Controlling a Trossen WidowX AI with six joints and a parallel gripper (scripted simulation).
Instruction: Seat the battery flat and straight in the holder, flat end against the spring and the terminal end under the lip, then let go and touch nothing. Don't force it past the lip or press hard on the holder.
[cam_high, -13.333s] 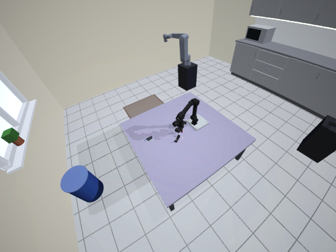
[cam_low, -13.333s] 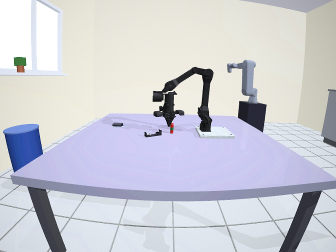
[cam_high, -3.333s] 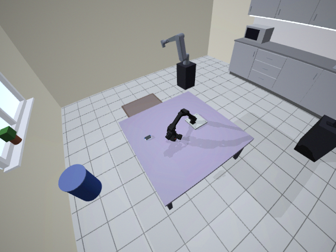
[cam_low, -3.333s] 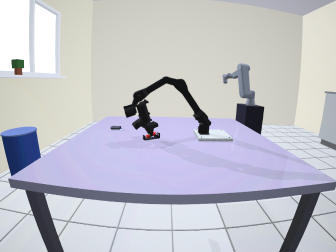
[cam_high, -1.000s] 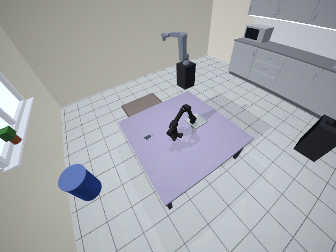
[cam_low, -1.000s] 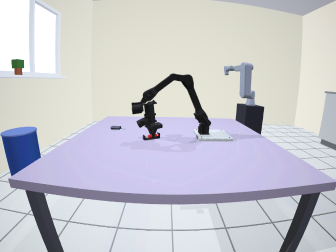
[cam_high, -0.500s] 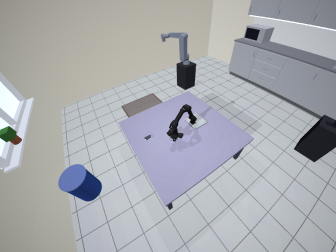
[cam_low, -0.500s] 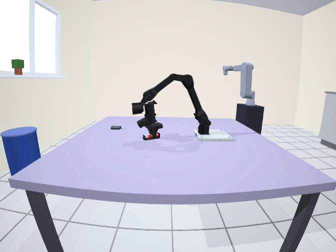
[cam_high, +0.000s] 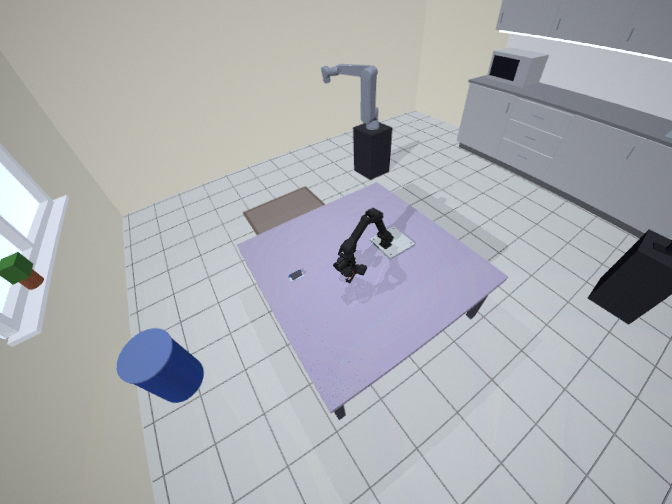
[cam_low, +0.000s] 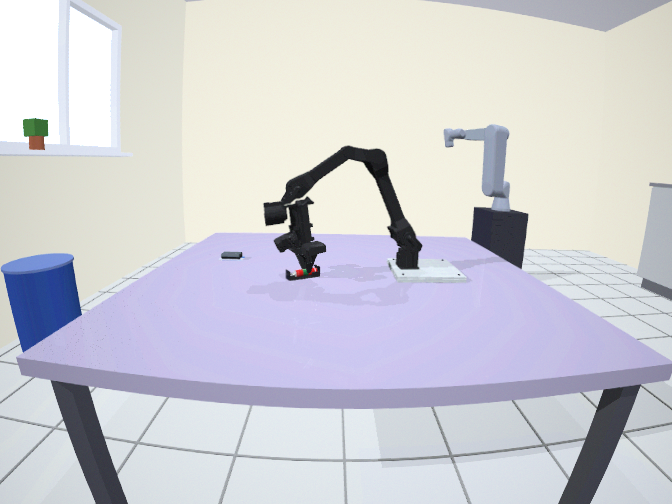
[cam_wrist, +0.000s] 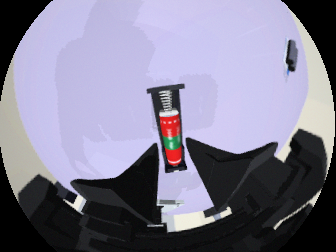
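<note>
The battery (cam_wrist: 172, 138) lies lengthwise in the black holder (cam_wrist: 168, 93) on the lilac worktop (cam_low: 347, 325), one end toward the spring (cam_wrist: 167, 100). The gripper (cam_wrist: 172, 158) straddles its near end with fingers parted, gripping nothing.

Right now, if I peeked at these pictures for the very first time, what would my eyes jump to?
Probably the red-and-green battery, the brightest thing there, lying in its black holder with a coiled spring at one end. The gripper hangs just over it, fingers spread to either side. Around them stretches the big lilac table.
</note>
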